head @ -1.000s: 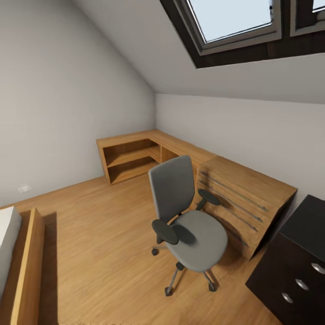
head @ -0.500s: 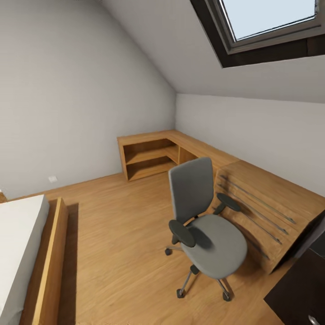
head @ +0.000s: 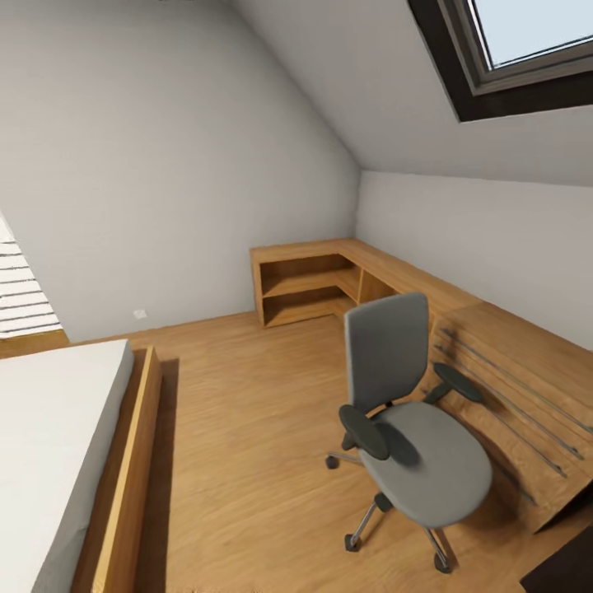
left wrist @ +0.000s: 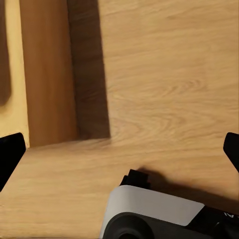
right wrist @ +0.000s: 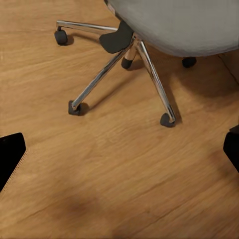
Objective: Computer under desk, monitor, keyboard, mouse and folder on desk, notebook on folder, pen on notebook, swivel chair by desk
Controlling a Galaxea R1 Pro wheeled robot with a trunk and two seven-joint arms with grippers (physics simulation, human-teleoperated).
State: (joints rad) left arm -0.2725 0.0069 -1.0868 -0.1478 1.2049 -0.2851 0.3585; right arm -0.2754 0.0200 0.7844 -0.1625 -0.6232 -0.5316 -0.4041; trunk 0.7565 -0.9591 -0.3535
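We're in the bedroom, in transit, nothing in hand. In the head view the swivel chair sits lower right of frame on the wood floor, backrest upright, seat bare: no folder visible on it. Just right of the chair is a light wooden drawer unit, which runs into low wooden shelving in the room corner at mid-frame. That unit isn't the desk. A bed fills the lower left, a skylight the upper right. A dark corner at the far lower right may be the desk, can't tell.

Right wrist view: the chair's chrome star base and castors sit at the top of frame, grey seat above them. The right gripper has its fingers spread wide at both frame edges, nothing between. Left wrist view: the left gripper is likewise spread and empty, over floor beside a wooden panel.

Progress, our read: none of the placements can be confirmed from here. The other task items aren't in sight, so all of those checks remain, and the chair has yet to be placed by the desk.
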